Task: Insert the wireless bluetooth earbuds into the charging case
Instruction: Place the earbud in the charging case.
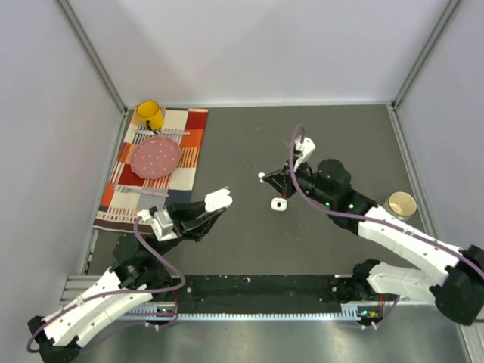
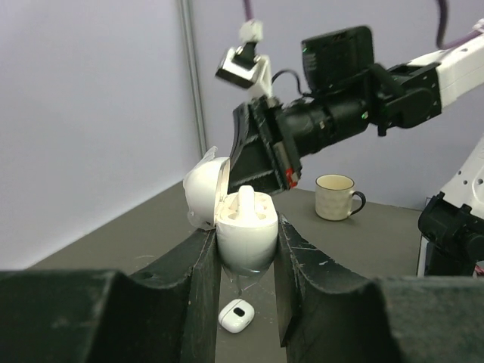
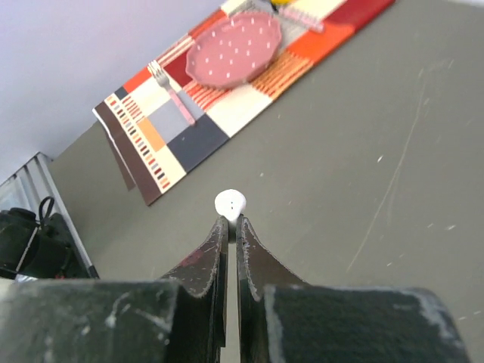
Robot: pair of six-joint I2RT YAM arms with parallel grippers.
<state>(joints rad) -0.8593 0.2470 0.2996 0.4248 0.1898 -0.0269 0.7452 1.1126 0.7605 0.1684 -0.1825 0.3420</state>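
In the lower left of the top view, the left pincer [image 1: 215, 207] clamps the charging case [image 2: 246, 234] by its body. The lid is tipped back, so the mouth, with a seated earbud [image 2: 248, 201], faces upward to receive another. Mid-frame, the right pincer [image 3: 229, 221], nearly closed, pinches a loose earbud [image 3: 230, 203] above the tabletop [image 3: 363, 151], its head poking beyond the tips, probably for insertion.

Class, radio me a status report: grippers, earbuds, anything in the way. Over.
Left gripper shut on open charging case, one earbud seated inside. Right gripper shut on second earbud, apart from the case. Small white case on table, off the path.
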